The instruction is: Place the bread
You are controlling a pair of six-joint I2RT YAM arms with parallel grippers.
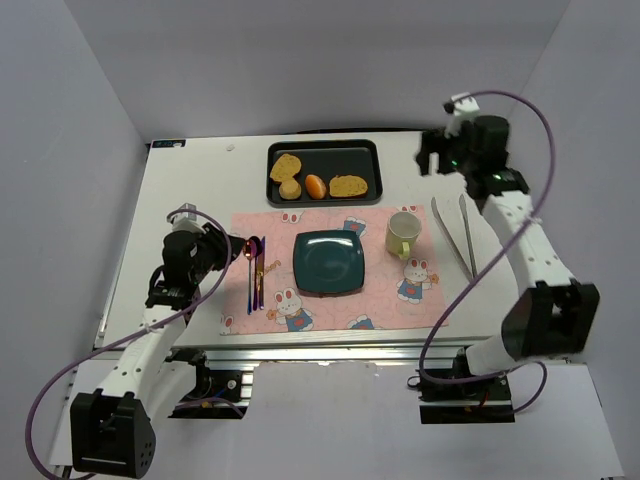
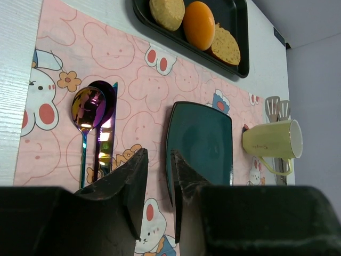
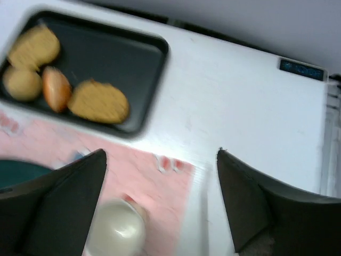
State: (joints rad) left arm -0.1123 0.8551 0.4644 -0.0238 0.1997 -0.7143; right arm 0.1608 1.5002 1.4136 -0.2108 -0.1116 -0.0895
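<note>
Right pincer (image 3: 160,154): jaws spread wide, nothing between them, touching nothing. It hangs above the bench (image 1: 190,190), over the far right corner of the pink placemat (image 3: 154,186), just right of the black tray (image 3: 133,58). The mug (image 3: 114,229) is blurred below it.

Left pincer (image 2: 158,152): only a narrow gap between the fingers (image 2: 133,178), holding nothing. It hangs well above the placemat, near the spoons (image 2: 88,114); it isn't touching the mat.

The bread (image 1: 348,185) lies flat in the tray, at the right end of the food row, just beside the orange roll (image 1: 315,186). A round bun (image 1: 290,189) and a paler slice (image 1: 285,166) lie to the left. Tongs (image 1: 460,235) are on the bench right of the mug.
</note>
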